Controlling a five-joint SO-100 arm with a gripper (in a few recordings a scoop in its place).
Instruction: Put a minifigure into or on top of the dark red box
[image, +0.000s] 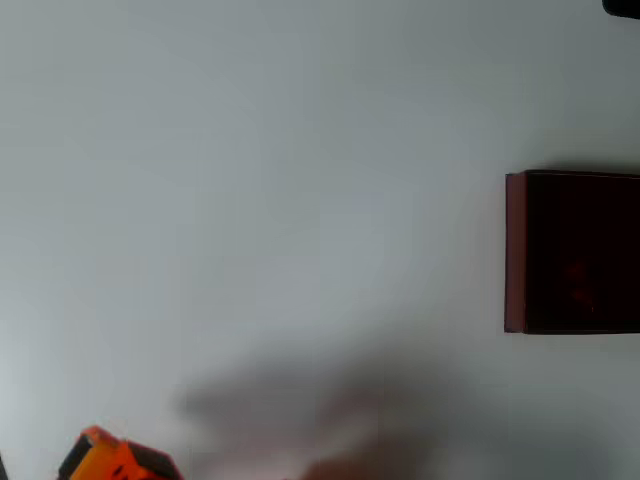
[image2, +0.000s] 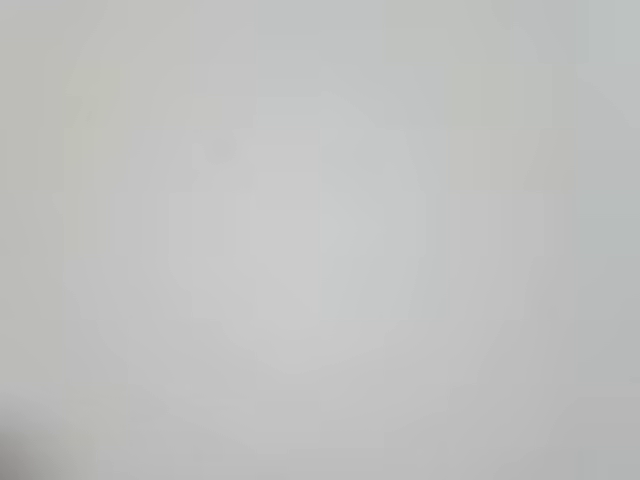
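Overhead view: the dark red box (image: 572, 252) rests on the white desk (image: 300, 180) at the right edge, partly cut off. A faint red mark (image: 580, 285) in its dark interior may be the minifigure; too dim to confirm. An orange part of the arm (image: 112, 458) sits bottom left, well apart from the box; the gripper's opening cannot be told. Such a figure is judged light, rigid and smooth, best pinched across the torso.

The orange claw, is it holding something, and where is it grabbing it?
Cannot tell. Just a bit of the orange claw peeks in at the overhead view's bottom edge, fingers cut off. A faint red shape sits inside the dark red box.
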